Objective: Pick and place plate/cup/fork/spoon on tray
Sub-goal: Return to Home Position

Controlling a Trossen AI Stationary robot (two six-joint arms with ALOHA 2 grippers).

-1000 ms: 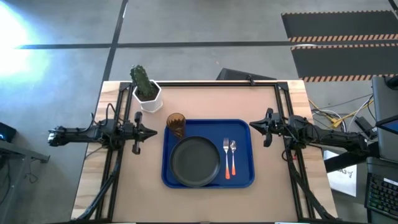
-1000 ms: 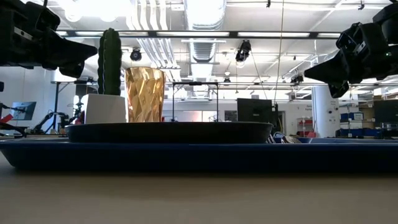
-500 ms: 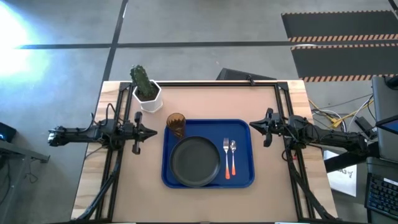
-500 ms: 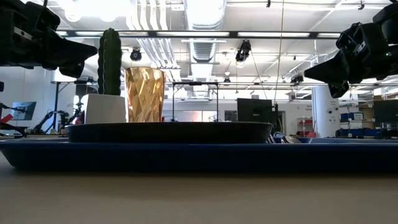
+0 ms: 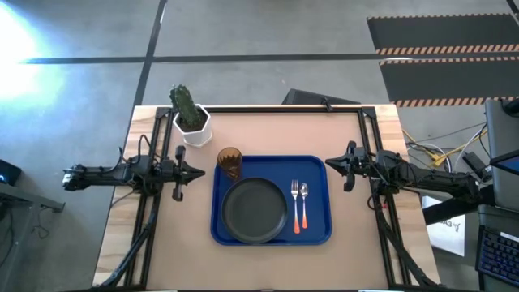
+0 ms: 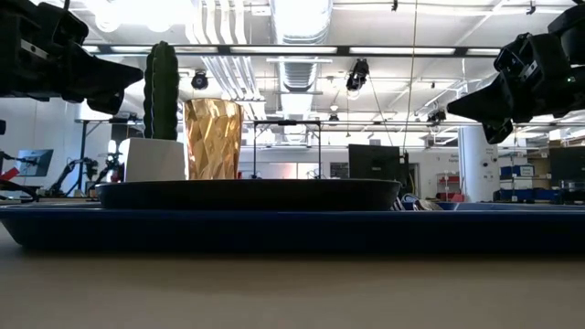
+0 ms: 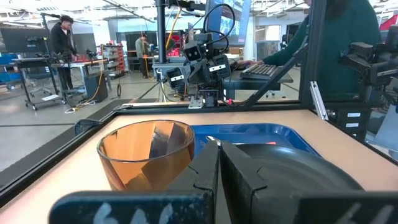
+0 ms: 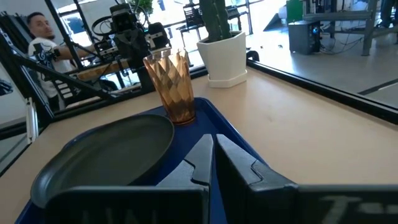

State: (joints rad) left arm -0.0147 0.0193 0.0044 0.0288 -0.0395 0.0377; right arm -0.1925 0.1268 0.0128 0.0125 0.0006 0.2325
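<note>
Just one each — tray (image 5: 318,172), plate (image 5: 255,211), cup (image 5: 229,162), fork (image 5: 294,201), spoon (image 5: 303,199).

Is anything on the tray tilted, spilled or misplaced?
Nothing stands out. The cup stands upright on the tray, the plate lies flat, fork and spoon lie side by side. The left gripper and right gripper wait shut beside it.

Tray (image 5: 319,177) was smooth blue plastic. On it: plate (image 5: 255,211) matt dark grey, cup (image 5: 229,162) translucent amber w/ faceted sides.
</note>
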